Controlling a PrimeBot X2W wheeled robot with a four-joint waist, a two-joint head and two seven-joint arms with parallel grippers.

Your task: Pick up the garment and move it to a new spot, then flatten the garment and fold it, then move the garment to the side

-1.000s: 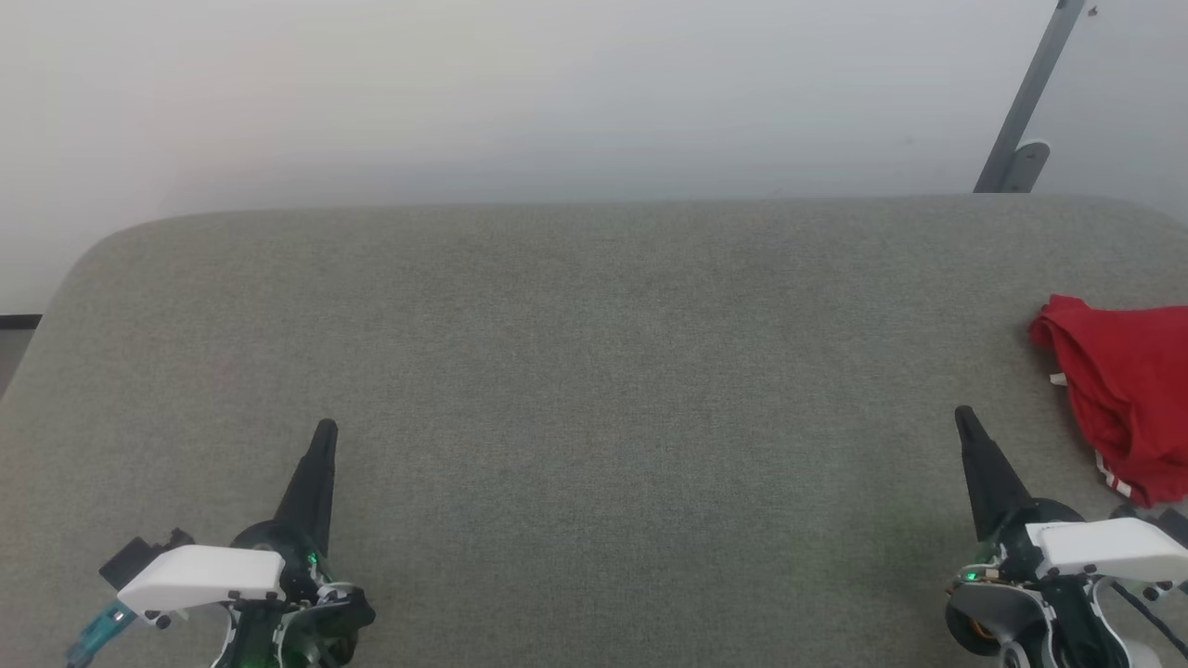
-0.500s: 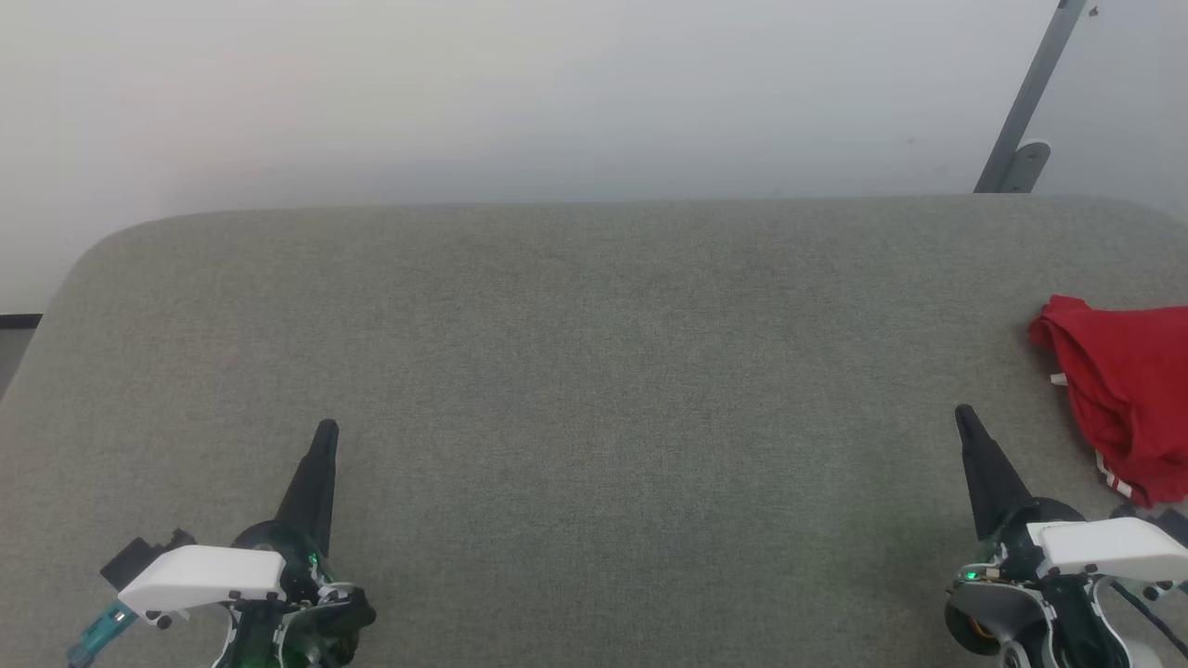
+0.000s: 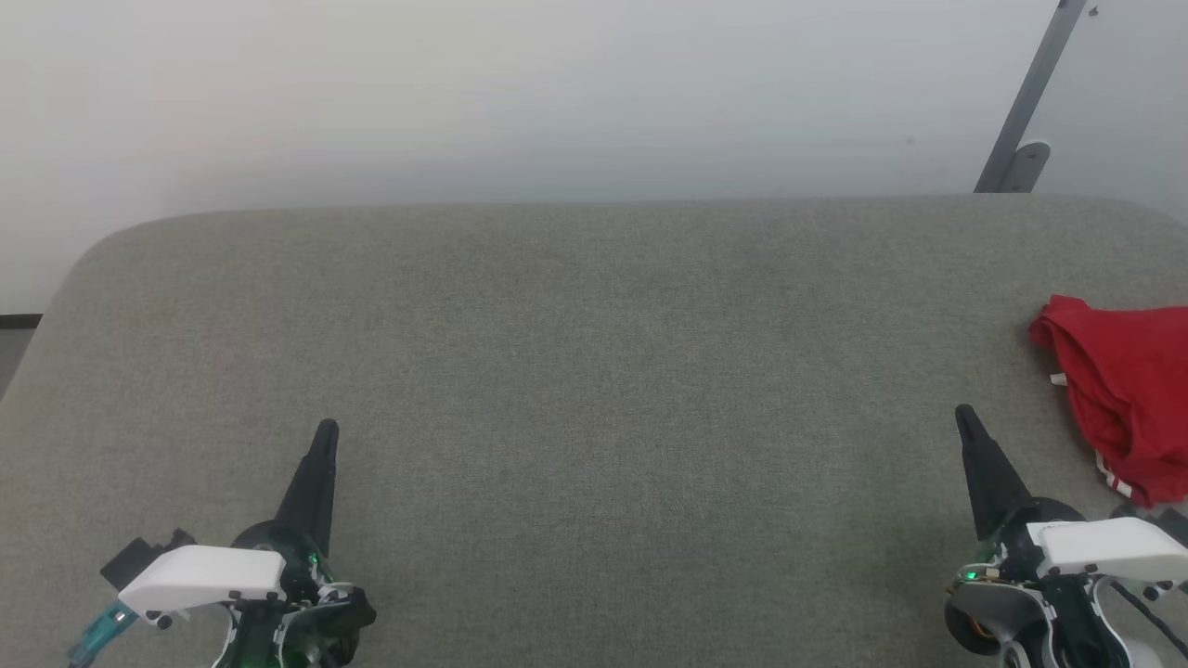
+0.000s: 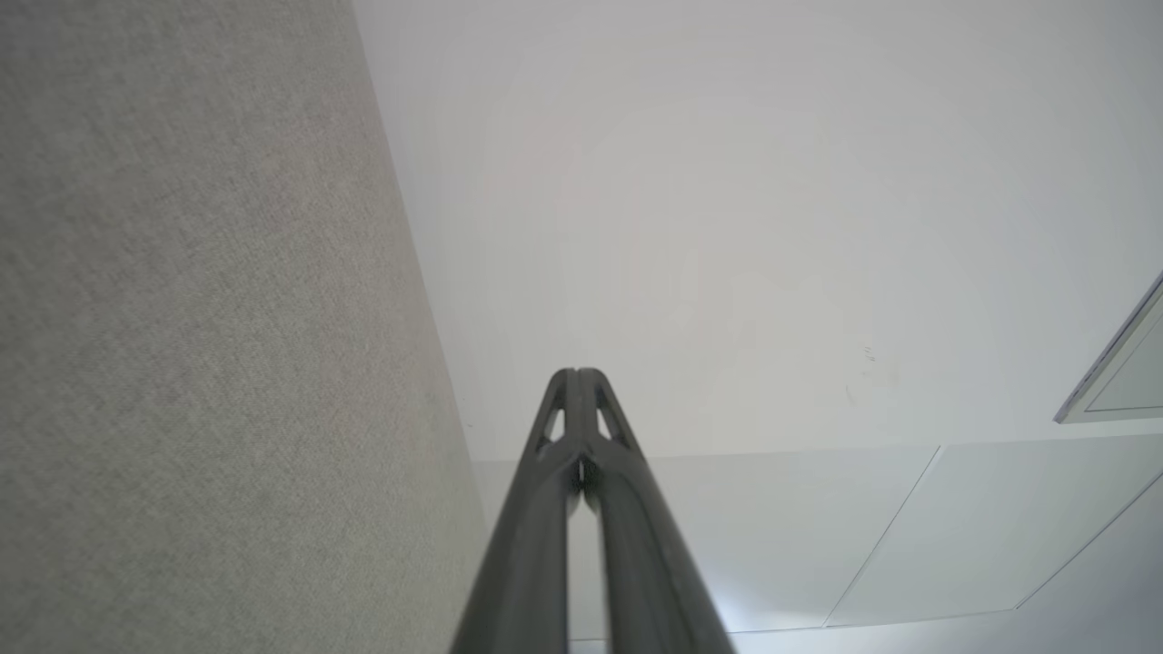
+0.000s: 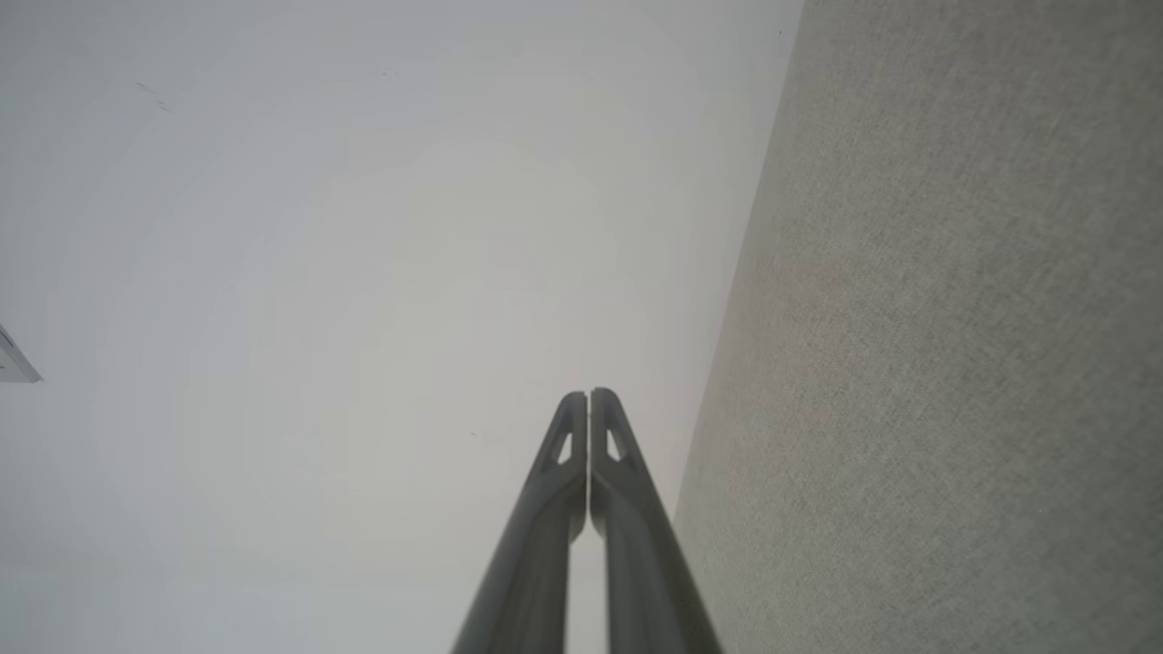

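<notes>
Left pincer (image 3: pixel 326 429) and right pincer (image 3: pixel 962 413) are pressed together, clear of the crumpled red garment (image 3: pixel 1123 390).

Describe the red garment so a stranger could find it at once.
Start at the wide grey fabric-covered surface before the pale wall. Near its right edge, just right of the right gripper, lies the garment in a crumpled heap. It alone is bright red, with white-striped trim.

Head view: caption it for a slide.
Both shut, left gripper and right gripper over grey table; crumpled garment lies far right.
</notes>
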